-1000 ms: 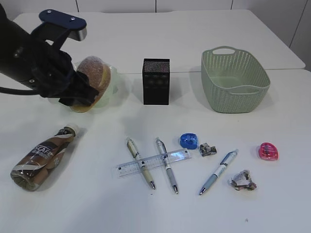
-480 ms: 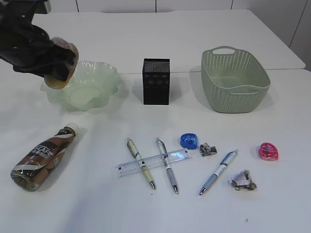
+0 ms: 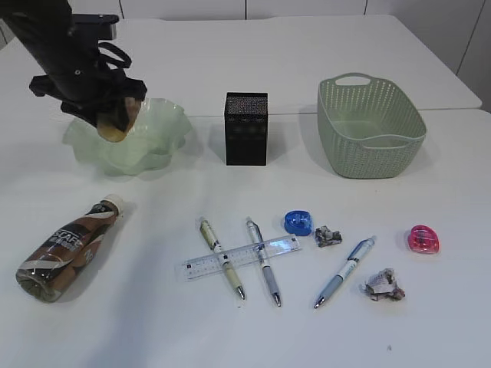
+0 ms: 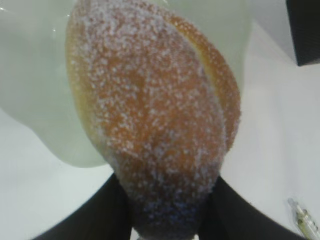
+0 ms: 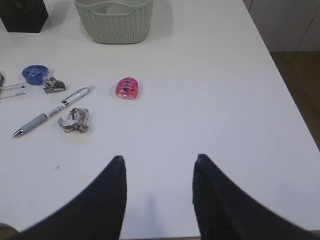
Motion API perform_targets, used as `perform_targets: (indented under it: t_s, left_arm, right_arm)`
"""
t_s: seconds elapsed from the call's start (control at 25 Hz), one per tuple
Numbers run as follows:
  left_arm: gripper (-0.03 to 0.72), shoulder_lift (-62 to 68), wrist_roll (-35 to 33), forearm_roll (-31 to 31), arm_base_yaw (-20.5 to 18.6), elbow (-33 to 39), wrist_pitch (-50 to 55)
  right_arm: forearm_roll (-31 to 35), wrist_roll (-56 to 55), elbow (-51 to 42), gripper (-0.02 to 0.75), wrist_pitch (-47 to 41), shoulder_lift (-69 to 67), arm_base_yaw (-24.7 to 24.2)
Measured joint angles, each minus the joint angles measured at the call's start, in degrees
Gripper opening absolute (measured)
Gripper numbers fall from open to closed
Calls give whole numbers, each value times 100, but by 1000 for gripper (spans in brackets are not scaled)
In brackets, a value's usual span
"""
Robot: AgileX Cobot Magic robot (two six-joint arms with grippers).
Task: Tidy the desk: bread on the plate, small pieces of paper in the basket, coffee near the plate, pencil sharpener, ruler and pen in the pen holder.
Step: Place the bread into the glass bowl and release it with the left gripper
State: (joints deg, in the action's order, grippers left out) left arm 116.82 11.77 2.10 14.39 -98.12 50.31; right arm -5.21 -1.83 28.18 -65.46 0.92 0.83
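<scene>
My left gripper [image 3: 113,115] is shut on the sugar-dusted bread [image 3: 116,123], tilted over the left part of the ruffled green plate [image 3: 157,142]. In the left wrist view the bread [image 4: 150,115] fills the frame between my black fingers [image 4: 100,210]. The coffee [image 3: 65,249] lies on its side at front left. A clear ruler [image 3: 242,256] crosses two pens [image 3: 222,257], and a third pen [image 3: 344,271] lies to their right. Blue [image 3: 298,223] and pink [image 3: 423,239] pencil sharpeners and two paper scraps [image 3: 328,236] [image 3: 383,284] lie nearby. My right gripper [image 5: 159,160] hangs open over bare desk.
The black mesh pen holder [image 3: 246,129] stands mid-desk behind the pens. The green basket [image 3: 370,126] sits at back right, with nothing seen inside it. In the right wrist view the desk's right edge [image 5: 280,75] drops to a wooden floor.
My left gripper carried the bread back and to the left, then came back right over the plate's left side with the wrist turned downward. Everything else is unmoved.
</scene>
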Motion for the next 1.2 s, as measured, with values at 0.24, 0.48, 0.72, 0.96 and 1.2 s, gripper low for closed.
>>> perform_targets:
  t_s: [0.24,0.48,0.72,0.96,1.2]
  left_arm:
    - [235,897,-63,-475,-332,-1030,492]
    - [235,1576,-121,-544,-332,-1820,620]
    - [232,1739,-123,-445,-332,-1907,617]
    - [242,1739,-133,-367,-332,-1929,583]
    - [540,1739,-232,-341,-332,-1929,606]
  right_arm:
    - [0,0,0,354,0,0,0]
    - [0,0,0,354,0,0,0]
    - [0,0,0,354,0,0,0]
    - [0,0,0,354,0,0,0]
    - [0,0,0,354,0,0,0]
